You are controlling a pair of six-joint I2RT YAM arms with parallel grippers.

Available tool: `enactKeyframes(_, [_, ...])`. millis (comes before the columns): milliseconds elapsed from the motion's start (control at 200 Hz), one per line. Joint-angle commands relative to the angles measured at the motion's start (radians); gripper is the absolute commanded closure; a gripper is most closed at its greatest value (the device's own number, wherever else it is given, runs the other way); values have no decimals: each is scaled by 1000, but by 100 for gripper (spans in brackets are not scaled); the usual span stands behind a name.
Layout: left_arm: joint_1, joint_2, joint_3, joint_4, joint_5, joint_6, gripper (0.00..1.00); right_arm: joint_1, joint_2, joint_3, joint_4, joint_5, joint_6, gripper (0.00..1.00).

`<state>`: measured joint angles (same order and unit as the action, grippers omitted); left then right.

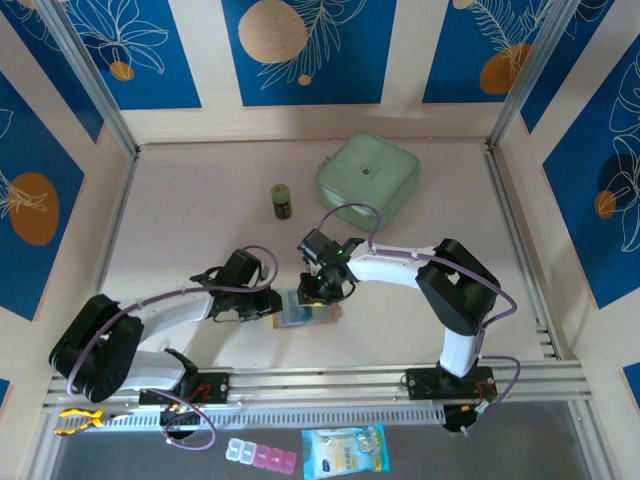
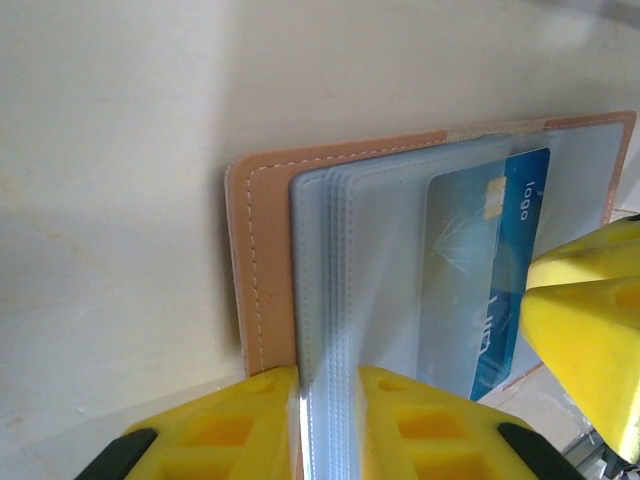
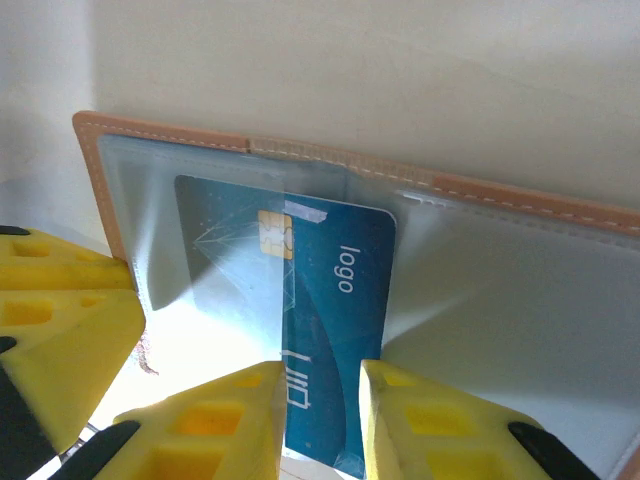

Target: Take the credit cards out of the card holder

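Yellow moulded plastic fingers, blocky with recessed cells, fill the lower edge of both wrist views.

Left gripper [image 2: 328, 425]: jaws narrow, parted around the edge of a stack of thin, frosted grey-clear pocket sleeves belonging to the card holder [image 2: 262, 270]. The sleeves fan slightly, with their layered edges visible.

Card holder: flat pinkish-tan leather, matte, with a pale stitch line along the border and rounded corners. It lies open on the table [image 1: 200, 220] between the two grippers, just in front of the arm bases.

Right gripper [image 3: 322, 420]: jaws narrow, not yet closed on the short end of one credit card [image 3: 335, 300].

Credit card: rigid, glossy, teal-to-dark-blue rectangle with a gold chip and white "logo" lettering. About half of its face is veiled under frosted pocket film, while the other half is bare and saturated. It lies over the open holder.

Table: smooth, pale cream, faintly scuffed.

Farther back on the table: a soft mint-green zip case [image 1: 368, 178], squarish with rounded corners, and a small dark green cylindrical jar [image 1: 283, 201] to its left.

Below the rail: a clear and pink segmented pill box [image 1: 262, 455] and a blue-printed sachet [image 1: 345, 450].
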<state>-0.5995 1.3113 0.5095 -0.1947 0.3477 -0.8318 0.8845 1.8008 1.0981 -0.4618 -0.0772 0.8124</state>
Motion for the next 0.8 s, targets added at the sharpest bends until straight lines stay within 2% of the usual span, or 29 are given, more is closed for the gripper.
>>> enactKeyframes(0, [9,-30,37,-34,6,0,79,5,-47,6,-26,10,-7,73])
enactKeyframes(350, [5,-50,49,-21,27,-27,83,-8,-81,-31,-2,8,4,73])
enactKeyframes(795, [-71,51,92,52,31,-64,95,-23,-99,-81,38,-11,16,72])
